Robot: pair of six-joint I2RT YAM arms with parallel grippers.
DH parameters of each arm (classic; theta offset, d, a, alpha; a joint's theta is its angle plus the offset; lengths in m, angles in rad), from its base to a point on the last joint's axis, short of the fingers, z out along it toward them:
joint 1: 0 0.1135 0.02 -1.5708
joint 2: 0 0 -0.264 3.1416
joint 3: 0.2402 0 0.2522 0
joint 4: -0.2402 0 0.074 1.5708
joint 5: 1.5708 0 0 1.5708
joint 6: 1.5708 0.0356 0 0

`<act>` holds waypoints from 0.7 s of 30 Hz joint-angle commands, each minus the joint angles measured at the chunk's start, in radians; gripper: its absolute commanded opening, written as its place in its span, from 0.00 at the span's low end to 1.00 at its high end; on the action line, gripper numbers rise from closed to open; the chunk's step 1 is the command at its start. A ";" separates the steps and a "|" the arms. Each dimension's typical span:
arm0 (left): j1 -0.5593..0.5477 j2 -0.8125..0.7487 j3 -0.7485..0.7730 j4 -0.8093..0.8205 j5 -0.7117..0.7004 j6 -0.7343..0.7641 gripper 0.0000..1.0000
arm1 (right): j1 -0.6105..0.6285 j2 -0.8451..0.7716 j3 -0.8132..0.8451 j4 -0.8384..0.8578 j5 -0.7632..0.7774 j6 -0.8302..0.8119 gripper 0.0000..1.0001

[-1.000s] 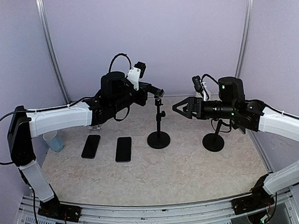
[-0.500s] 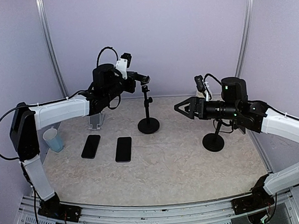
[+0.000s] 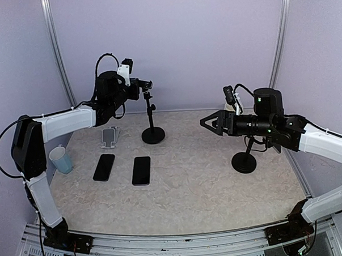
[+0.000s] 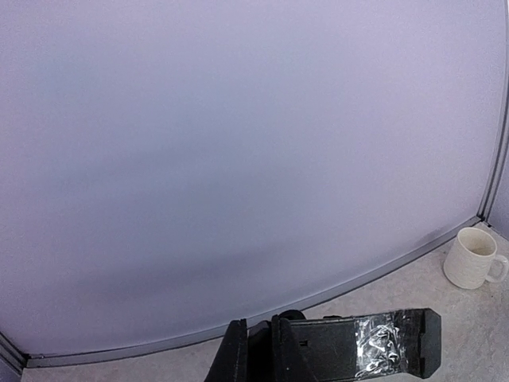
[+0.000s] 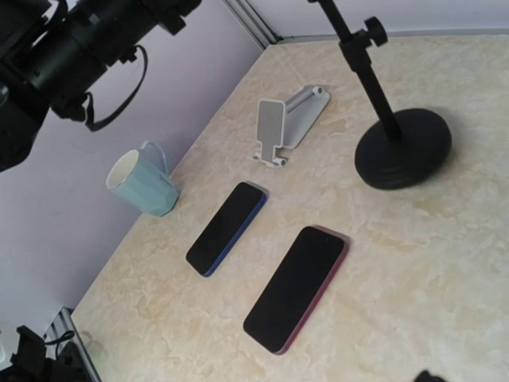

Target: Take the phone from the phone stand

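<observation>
black stand [image 3: 153, 135] in left claw [image 3: 148, 85]

blue phone [image 3: 104, 167] and red phone [image 3: 141, 170] lie flat, screens up, side by side; black pole stand [image 3: 153, 135] upright behind them.

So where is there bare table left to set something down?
Bare table runs between the right-hand phone and the right stand base, and along the whole near edge. The left rear is crowded: mug, silver holder, left-hand phone and the black stand gripped by the left end effector.
</observation>
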 commanded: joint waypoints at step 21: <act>0.052 -0.042 -0.103 0.204 -0.038 0.058 0.07 | -0.013 0.004 0.021 -0.010 -0.016 -0.043 0.87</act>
